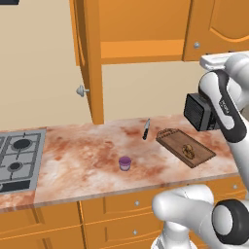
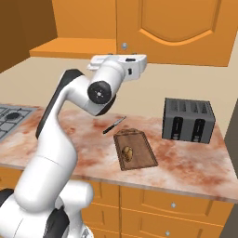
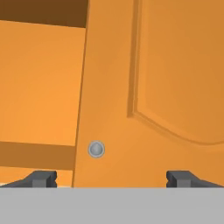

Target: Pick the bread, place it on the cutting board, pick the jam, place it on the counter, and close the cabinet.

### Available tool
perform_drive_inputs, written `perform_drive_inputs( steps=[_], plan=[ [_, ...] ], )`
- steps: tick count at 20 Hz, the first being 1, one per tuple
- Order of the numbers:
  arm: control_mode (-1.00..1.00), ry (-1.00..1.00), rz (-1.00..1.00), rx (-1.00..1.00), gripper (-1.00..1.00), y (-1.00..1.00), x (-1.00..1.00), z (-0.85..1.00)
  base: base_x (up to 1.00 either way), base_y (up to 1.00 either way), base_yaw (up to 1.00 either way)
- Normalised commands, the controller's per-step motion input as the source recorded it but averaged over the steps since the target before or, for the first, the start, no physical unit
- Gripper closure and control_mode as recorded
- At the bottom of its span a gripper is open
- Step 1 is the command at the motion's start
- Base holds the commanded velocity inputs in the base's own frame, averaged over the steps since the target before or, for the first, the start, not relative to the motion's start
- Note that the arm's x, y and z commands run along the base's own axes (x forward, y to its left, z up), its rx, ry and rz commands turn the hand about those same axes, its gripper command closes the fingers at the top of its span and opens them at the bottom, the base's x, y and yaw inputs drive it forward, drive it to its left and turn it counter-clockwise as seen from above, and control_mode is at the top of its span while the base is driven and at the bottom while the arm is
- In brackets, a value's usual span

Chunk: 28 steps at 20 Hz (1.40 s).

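The table (image 1: 87, 155) is a long slab of reddish-brown and cream marbled stone, glossy and flat, with orange wooden drawers (image 1: 131, 206) carrying small round knobs beneath it. On it lies the cutting board (image 1: 186, 147), a flat dark-brown wooden rectangle with a short handle end, set at an angle. The bread (image 1: 188, 150), a small rounded brown lump mottled with tan, sits on the board, toward the end away from the handle. The jam (image 1: 125, 163), a squat purple jar with a pale band, stands upright on the bare stone, well apart from the board and nearer the table's front edge. A small knife (image 1: 146, 129) with a dark handle lies on the stone just beside the board's handle end. A black boxy toaster (image 2: 188, 120) with slots on top stands near the back wall, and a grey gas hob (image 1: 18, 155) with dark round burners is let into the table's left end.

Above, the cabinet (image 1: 141, 29) is smooth orange wood. Its left door (image 1: 90, 63) stands swung out, edge-on, a round silver knob (image 1: 82, 91) on it; the opening shows a bare orange shelf. The right door, with an arched raised panel, is closed.

The end effector (image 3: 111, 178) is raised close in front of the closed door, its two dark fingertips (image 3: 43, 178) spread wide apart with nothing between them, a second silver knob (image 3: 96, 149) just above them.
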Motion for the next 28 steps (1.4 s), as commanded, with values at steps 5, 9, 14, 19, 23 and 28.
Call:
perform_drive_inputs(
  steps=[5,9,14,19,23,28],
  plan=[
    [-1.00,0.00,-0.06,0.00,-1.00,0.08,-0.25,0.24,0.00,0.00,0.00],
    [-1.00,0.00,-0.10,0.00,-1.00,0.07,-0.27,0.35,0.00,0.00,0.00],
    [-1.00,0.00,-0.12,-0.02,-1.00,0.01,-0.37,0.36,0.00,0.00,0.00],
    [-1.00,0.00,-0.11,-0.03,-1.00,0.00,-0.57,0.29,0.00,0.00,0.00],
    [-1.00,0.00,-0.08,-0.01,-1.00,0.05,-0.71,0.10,0.00,0.00,0.00],
    [-1.00,0.00,-0.07,-0.01,-1.00,0.14,-0.71,0.08,0.00,0.00,0.00]
  ],
)
